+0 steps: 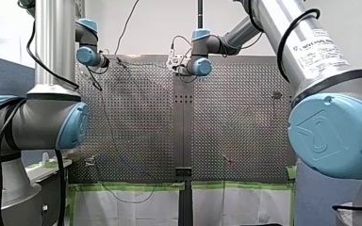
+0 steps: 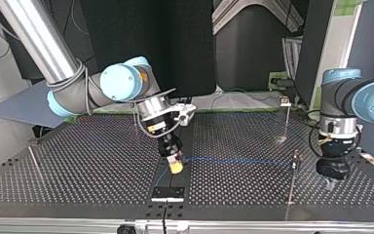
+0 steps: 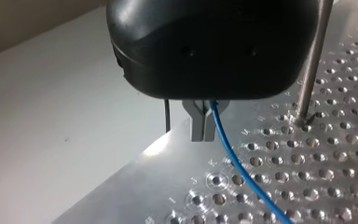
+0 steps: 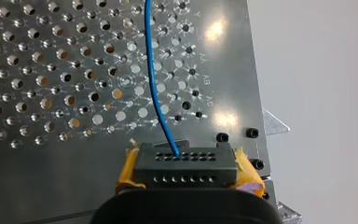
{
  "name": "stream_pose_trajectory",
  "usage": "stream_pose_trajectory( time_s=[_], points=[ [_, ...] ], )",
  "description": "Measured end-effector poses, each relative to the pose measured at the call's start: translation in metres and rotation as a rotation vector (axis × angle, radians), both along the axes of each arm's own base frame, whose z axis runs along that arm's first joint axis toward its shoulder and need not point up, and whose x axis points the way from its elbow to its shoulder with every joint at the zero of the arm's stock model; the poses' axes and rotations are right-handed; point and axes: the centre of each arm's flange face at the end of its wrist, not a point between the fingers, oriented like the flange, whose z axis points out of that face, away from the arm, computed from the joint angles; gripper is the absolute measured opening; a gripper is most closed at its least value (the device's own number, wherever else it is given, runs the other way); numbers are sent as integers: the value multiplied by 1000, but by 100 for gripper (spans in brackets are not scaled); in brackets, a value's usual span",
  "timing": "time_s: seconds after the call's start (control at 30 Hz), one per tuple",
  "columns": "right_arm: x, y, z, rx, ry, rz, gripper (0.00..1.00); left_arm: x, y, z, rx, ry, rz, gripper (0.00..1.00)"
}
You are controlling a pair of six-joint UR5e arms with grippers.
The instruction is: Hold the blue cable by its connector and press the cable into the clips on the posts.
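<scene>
Right wrist view: my right gripper (image 4: 186,172) is pinching the black connector (image 4: 185,164) between its yellow pads (image 4: 127,171), one pad on each end. The blue cable (image 4: 153,84) is coming out of the connector's face and running away ahead over the perforated table (image 4: 51,70).

Top view: the right gripper (image 2: 175,165) is sitting low over the table's middle strip, yellow pads showing. The blue cable (image 2: 233,161) is stretching about level toward the view's right and reaching a thin post (image 2: 294,163). My left gripper (image 2: 330,181) is hanging just beyond that post, tips near the table.

Left wrist view: the left gripper (image 3: 201,123) has its metal fingers (image 3: 196,126) pressing together and nipping the blue cable, which is slanting down off them over the holes. A post is standing just beside it.
</scene>
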Motion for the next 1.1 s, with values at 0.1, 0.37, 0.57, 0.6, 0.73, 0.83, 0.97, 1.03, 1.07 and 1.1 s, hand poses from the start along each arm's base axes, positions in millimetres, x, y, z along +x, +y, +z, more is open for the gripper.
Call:
stream_pose_trajectory(
  time_s=[0.1,0.37,0.57,0.6,0.73,0.83,0.97,1.03,1.07,1.1],
  points=[
    [0,0,0,1,1,1,0,-1,1,-1,16,10,9,2],
    [0,0,0,3,2,0,0,-4,-4,-7,65,52,5,98],
    [0,0,-1,4,3,1,0,-10,-8,-12,89,102,33,98],
    [0,1,-1,4,4,1,0,-11,-9,-12,94,110,37,98],
    [1,1,-1,4,4,3,0,-19,-14,-13,121,141,43,98],
    [1,2,-1,4,4,3,0,-30,-17,-15,142,167,44,98],
    [1,2,-1,4,4,4,0,-49,-20,-19,146,205,41,98],
    [1,3,-1,4,4,4,0,-58,-22,-21,146,222,34,98],
    [2,3,-1,4,4,5,0,-63,-24,-22,149,232,27,98],
    [2,3,-1,4,4,5,0,-67,-26,-23,152,240,21,98]
  ],
)
